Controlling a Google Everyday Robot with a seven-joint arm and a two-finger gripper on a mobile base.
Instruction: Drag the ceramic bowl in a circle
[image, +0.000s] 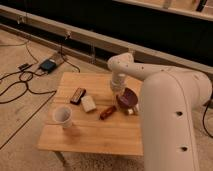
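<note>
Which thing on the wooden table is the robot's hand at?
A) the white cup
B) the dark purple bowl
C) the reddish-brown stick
B: the hand sits at the left rim of the ceramic bowl, well apart from the white cup far to the left.

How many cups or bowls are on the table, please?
2: white cup front-left; ceramic bowl at right, under the end effector. The arm may hide others.

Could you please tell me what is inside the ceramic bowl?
The hand is at the rim of the ceramic bowl; its visible interior looks empty; beneath the hand is hidden.
</note>
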